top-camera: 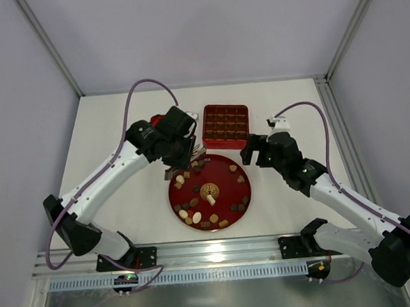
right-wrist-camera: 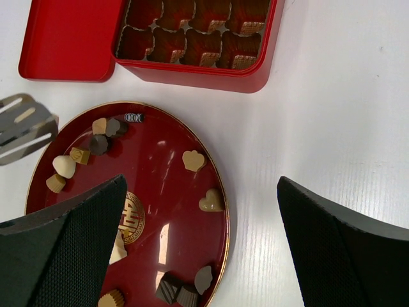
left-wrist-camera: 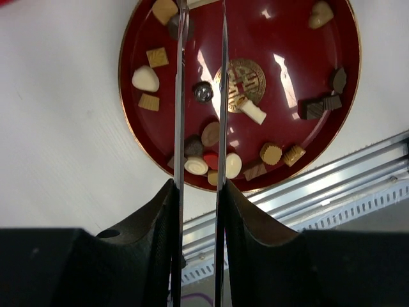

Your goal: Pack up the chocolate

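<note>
Several chocolate pieces [top-camera: 195,217], dark, tan and cream, lie scattered on the round red plate [top-camera: 224,187]. They also show in the left wrist view [left-wrist-camera: 145,78] and in the right wrist view [right-wrist-camera: 209,201]. The square red box [top-camera: 225,122] with grid compartments stands just behind the plate and shows in the right wrist view [right-wrist-camera: 198,61]. My left gripper [top-camera: 184,151] is shut on metal tongs [left-wrist-camera: 179,96], held over the plate's far left edge. A dark round piece [left-wrist-camera: 203,91] shows between the blades. My right gripper [top-camera: 250,151] hangs open and empty over the plate's right rim [right-wrist-camera: 225,224].
The box's red lid [right-wrist-camera: 67,38] lies left of the box, mostly hidden behind my left arm in the top view. The metal rail [top-camera: 218,250] runs along the table's near edge. Walls close in the table at the back and both sides.
</note>
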Robot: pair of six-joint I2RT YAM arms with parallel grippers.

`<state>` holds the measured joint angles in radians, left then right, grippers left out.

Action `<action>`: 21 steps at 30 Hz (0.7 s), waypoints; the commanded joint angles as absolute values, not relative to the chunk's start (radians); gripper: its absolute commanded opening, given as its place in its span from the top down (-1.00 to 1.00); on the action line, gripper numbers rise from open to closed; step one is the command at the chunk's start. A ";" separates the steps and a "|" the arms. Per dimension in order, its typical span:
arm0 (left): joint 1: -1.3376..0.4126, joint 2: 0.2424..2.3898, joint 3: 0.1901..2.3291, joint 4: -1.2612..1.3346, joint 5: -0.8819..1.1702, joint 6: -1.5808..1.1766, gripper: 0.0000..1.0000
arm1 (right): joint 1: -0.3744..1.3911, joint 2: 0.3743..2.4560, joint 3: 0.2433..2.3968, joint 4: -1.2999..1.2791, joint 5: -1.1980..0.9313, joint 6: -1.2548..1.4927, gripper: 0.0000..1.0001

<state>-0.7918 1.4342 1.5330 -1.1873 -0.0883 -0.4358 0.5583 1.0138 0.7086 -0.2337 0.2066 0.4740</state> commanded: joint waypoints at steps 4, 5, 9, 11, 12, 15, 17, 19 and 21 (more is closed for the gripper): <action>-0.750 1.632 1.808 -1.172 -0.137 -0.350 0.42 | 0.557 0.991 0.755 -0.221 0.195 0.466 -0.99; -0.743 1.658 1.837 -1.167 -0.141 -0.344 0.42 | 0.557 0.989 0.761 -0.225 0.193 0.466 -0.99; -0.698 1.799 1.992 -1.149 -0.156 -0.316 0.42 | 0.555 0.974 0.764 -0.235 0.187 0.465 -0.99; -0.672 1.882 2.080 -1.138 -0.156 -0.301 0.43 | 0.554 0.966 0.767 -0.239 0.183 0.465 -1.00; -0.664 1.905 2.106 -1.134 -0.160 -0.298 0.43 | 0.554 0.963 0.770 -0.242 0.181 0.466 -1.00; -0.644 2.005 2.210 -1.127 -0.156 -0.279 0.43 | 0.552 0.956 0.775 -0.256 0.179 0.465 -0.99; -0.638 2.055 2.279 -1.138 -0.164 -0.267 0.43 | 0.552 0.948 0.778 -0.268 0.184 0.463 -0.99; -0.634 2.100 2.302 -1.120 -0.179 -0.247 0.43 | 0.551 0.943 0.776 -0.273 0.195 0.460 -1.00; -0.626 2.115 2.278 -1.080 -0.181 -0.235 0.42 | 0.551 0.940 0.770 -0.272 0.192 0.463 -0.99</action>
<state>-0.6292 2.1086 2.2555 -1.1362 -0.1585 -0.2794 0.5541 0.9638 0.7334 -0.2737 0.1822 0.4728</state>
